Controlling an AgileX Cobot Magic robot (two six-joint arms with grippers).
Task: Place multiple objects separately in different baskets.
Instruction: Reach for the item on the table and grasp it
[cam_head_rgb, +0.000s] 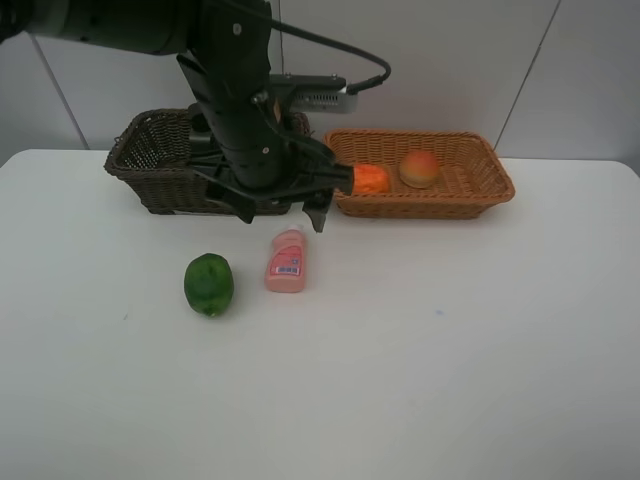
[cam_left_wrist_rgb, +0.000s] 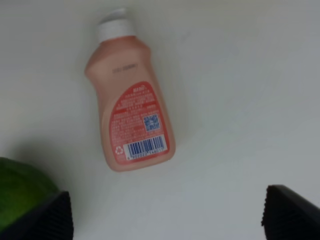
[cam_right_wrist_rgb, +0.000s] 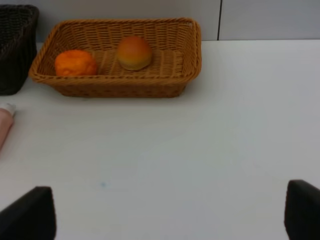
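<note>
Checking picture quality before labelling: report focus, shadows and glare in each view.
Exterior high: even light, no glare, soft shadows under the green fruit and pink bottle; the black arm hides part of the dark basket. Left wrist: the bottle looks soft, its small print unreadable. Right wrist: the tan basket is fairly sharp; the near jaws are dark and blurred.

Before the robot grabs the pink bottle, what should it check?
1. Left gripper open: ok.
2. Pink bottle lying flat on the table, nothing on it: ok.
3. Green fruit apart from the bottle: ok.
4. Room in the dark basket: cannot tell, the left arm hides part of it.
5. Right gripper open and away from the bottle: ok.
</note>
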